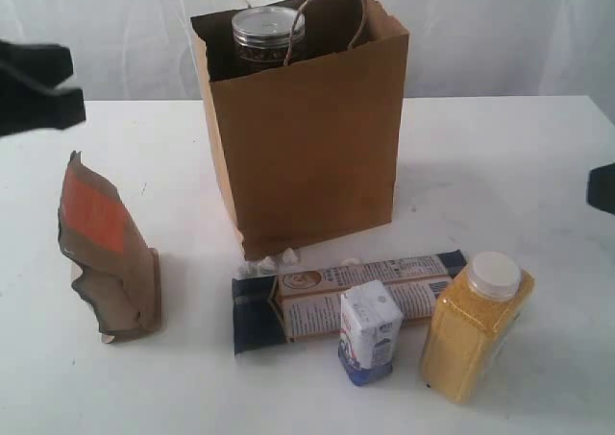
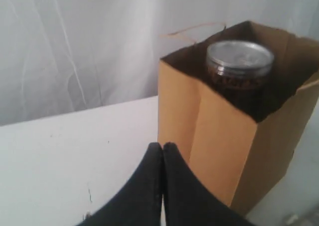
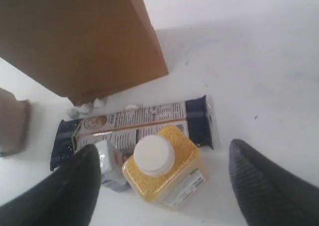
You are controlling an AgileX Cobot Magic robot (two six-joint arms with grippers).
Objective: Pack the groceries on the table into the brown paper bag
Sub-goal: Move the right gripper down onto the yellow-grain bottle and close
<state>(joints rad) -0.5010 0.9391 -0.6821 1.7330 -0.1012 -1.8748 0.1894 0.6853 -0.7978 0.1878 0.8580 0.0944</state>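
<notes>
The right claw (image 3: 163, 146) hangs with its jaws spread wide and nothing held. The yellow-grain bottle (image 3: 164, 178) is below the gap between them, close to the desk's near edge, towards its right side. The bottle stands upright, so its long axis points up at the claw and its white cap (image 3: 154, 155) is the nearest part. The right arm looks far better placed for it than the left.

Just beside the bottle, on the side towards the left arm, stands the small white-blue carton (image 1: 370, 331). It is the likeliest thing to be bumped if a finger comes down on that side. Directly behind these 2 lies the long navy packet (image 1: 307, 305), flat, its length roughly parallel to the near edge. A few white crumbs (image 1: 274, 259) sit between it and the bag.

Towards the left edge of the desk (image 1: 538, 166) the orange-brown pouch (image 1: 106, 253) stands apart from the rest.

Farther back, mid-desk, the brown paper bag (image 1: 307, 147) stands upright and open-mouthed, with a dark can (image 1: 268, 36) already inside. Its handles arch over the opening.

The left claw (image 2: 162, 156) is closed on nothing, up beside the bag's left side.
</notes>
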